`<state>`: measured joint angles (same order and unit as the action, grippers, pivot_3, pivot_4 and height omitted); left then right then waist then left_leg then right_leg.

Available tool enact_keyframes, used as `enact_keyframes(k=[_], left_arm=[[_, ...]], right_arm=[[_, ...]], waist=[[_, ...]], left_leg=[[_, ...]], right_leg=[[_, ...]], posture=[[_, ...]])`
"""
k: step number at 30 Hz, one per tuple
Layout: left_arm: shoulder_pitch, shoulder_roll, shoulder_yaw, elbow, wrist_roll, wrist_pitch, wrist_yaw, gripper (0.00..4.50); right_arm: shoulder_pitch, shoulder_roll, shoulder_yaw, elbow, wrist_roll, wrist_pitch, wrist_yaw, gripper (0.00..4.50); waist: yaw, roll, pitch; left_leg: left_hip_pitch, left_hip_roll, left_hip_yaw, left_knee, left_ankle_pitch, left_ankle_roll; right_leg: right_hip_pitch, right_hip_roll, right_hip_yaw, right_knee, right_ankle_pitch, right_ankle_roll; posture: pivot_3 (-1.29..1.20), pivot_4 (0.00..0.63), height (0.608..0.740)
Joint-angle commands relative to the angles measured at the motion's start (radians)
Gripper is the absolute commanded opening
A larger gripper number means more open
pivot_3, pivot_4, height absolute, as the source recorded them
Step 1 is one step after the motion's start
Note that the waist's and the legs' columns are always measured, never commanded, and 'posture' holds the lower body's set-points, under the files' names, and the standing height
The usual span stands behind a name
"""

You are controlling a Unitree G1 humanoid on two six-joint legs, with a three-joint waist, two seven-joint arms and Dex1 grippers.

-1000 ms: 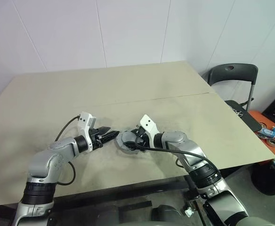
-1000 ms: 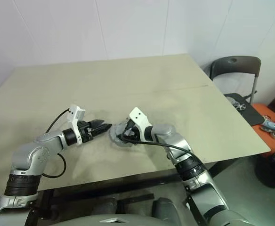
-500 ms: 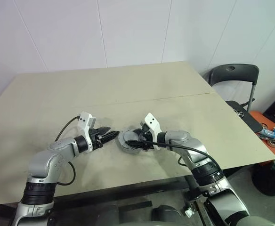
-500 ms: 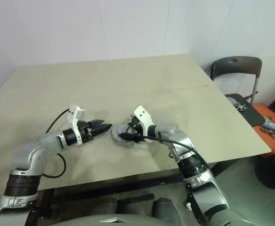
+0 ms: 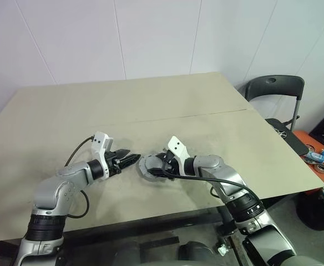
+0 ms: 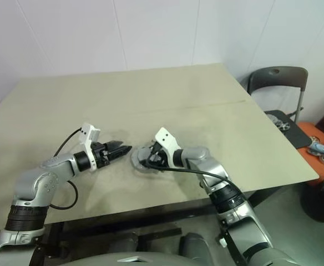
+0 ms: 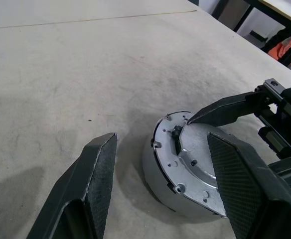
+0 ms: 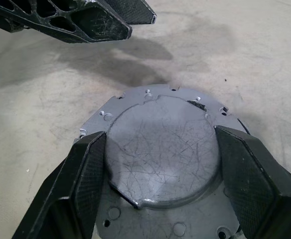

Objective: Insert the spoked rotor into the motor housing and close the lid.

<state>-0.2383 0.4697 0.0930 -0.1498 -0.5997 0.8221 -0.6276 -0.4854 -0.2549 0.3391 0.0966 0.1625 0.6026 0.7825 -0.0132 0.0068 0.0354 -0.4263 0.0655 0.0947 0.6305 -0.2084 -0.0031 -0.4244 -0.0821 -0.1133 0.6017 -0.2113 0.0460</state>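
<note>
We note the left gripper (image 5: 130, 159) has not moved since the earlier frame; it hovers just left of the motor housing (image 7: 158, 174), fingers apart, pointing rightward and slightly down. The lid (image 8: 163, 149) sits on the housing at mid-table (image 5: 151, 100), near the front edge. The right gripper (image 8: 160, 149) has shifted slightly over the last second; its forearm angles leftward, fingers spread on either side of the lid's raised centre.

Stereo head views high above the table (image 5: 51, 122), wrist views close, all sharing the lid (image 8: 163, 149)
</note>
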Motion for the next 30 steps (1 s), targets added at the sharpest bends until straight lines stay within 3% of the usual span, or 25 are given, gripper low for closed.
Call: enact_keyframes(k=[1,24,30], left_arm=[[-0.009,0.003,0.012,-0.032,-0.004,-0.012,0.001,3.07],[-0.019,-0.009,0.013,-0.031,-0.006,-0.014,0.009,3.07],[-0.015,-0.017,0.014,-0.037,-0.006,-0.014,0.018,3.07]], right_arm=[[0.008,-0.005,0.008,0.037,-0.016,-0.006,-0.003,3.03],[0.011,0.008,0.013,0.181,-0.062,-0.044,-0.064,3.03],[0.013,-0.038,0.03,0.153,-0.041,-0.015,0.014,3.03]], waist=[[0.0,0.0,0.0],[0.0,-0.001,-0.002],[0.002,0.005,-0.004]], left_leg=[[0.0,0.0,0.0,0.0,0.0,0.0],[0.003,0.001,-0.003,-0.001,0.0,0.0],[-0.001,0.006,-0.006,-0.005,0.0,0.0]], right_leg=[[0.0,0.0,0.0,0.0,0.0,0.0],[0.003,0.001,-0.001,-0.003,0.007,-0.001],[0.009,0.004,-0.003,-0.015,0.016,-0.001]], posture=[[0.0,0.0,0.74],[0.0,0.0,0.74],[0.0,0.0,0.74]])
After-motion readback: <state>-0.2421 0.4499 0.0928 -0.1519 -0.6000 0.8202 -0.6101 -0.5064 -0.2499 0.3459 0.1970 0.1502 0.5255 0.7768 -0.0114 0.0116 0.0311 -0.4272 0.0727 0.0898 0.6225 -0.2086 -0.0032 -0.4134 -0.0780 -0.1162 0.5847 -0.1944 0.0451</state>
